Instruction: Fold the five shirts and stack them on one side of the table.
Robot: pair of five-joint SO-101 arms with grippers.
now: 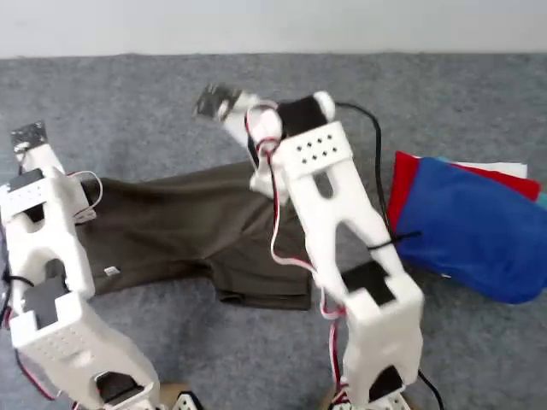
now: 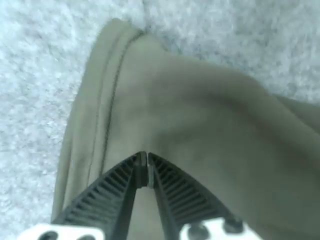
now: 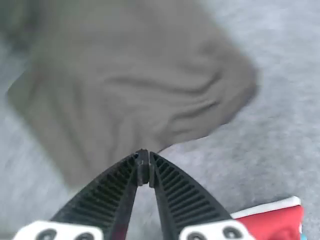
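1 olive shirt at ctr — 1 blue shirt atop 1 red shirt

The high view comes from a fixed camera above the arms' bases. It faces down and forward across the table to its far edge, and it stands far enough back to take in both arms, the shirt and the stack. Each wrist camera sits behind its own gripper and looks along the fingers at the surface below. The left gripper frames the shirt at close range; the right gripper frames it from farther off. You see the shirt in all three views. The high and right wrist views also share the stack's red corner.
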